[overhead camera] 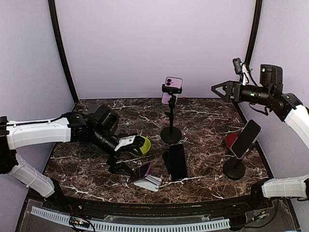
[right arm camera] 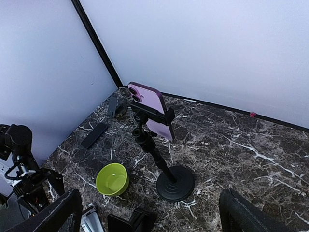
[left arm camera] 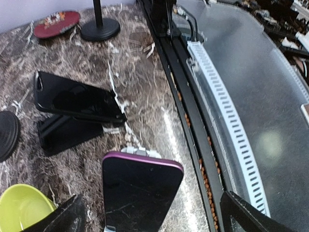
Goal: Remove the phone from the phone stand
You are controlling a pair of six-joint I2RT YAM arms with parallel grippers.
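Note:
Several phones rest on stands. A purple-cased phone (left arm camera: pixel 140 193) (overhead camera: pixel 143 170) leans on a small silver stand (left arm camera: pixel 137 152) at the front. My left gripper (left arm camera: pixel 149 217) (overhead camera: pixel 124 154) is open, low over the table, its fingers spread short of this phone without touching it. A pink phone (right arm camera: pixel 149 108) (overhead camera: pixel 172 89) is clamped on a tall black stand (right arm camera: pixel 175 182) in the middle. My right gripper (right arm camera: pixel 152 217) (overhead camera: pixel 221 90) hangs open, high at the right, holding nothing.
A black phone (left arm camera: pixel 77 99) (overhead camera: pixel 176 162) leans on a black stand (left arm camera: pixel 63 133) beside the purple one. Another phone (overhead camera: pixel 246 139) sits on a round-based stand at the right, by a red plate (left arm camera: pixel 55 23). A green bowl (overhead camera: pixel 141 145) (right arm camera: pixel 112 179) sits beside my left gripper.

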